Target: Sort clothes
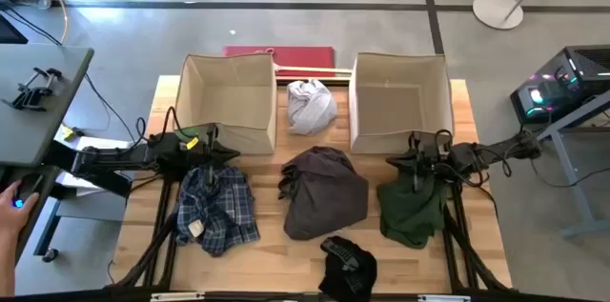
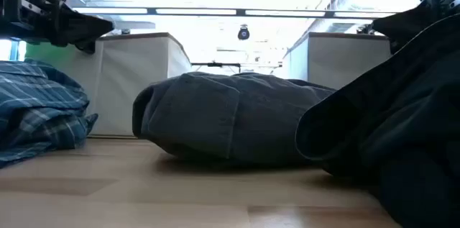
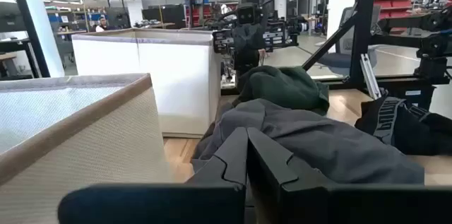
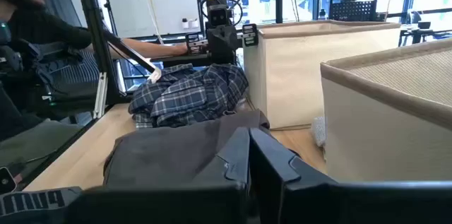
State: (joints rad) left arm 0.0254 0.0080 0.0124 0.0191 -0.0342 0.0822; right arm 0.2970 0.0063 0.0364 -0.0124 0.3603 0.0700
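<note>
The blue-white plaid shirt (image 1: 219, 209) lies bunched at the table's left, under my left gripper (image 1: 229, 152), which is shut and empty and points level toward the right. The dark green garment (image 1: 412, 209) lies heaped at the right, under my right gripper (image 1: 393, 161), which is also shut and empty and points left. The dark grey-brown garment (image 1: 324, 192) lies in a mound in the middle. It also shows in the low view (image 2: 230, 120). The small black garment (image 1: 345, 266) lies at the near edge. The light grey-white garment (image 1: 311, 104) lies between the boxes.
Two beige fabric boxes stand open at the far side, one at the left (image 1: 229, 97) and one at the right (image 1: 400, 97). A red flat thing (image 1: 281, 56) lies behind them. A person sits beyond the table's left edge (image 4: 28, 54), a hand (image 1: 14, 197) near a side desk.
</note>
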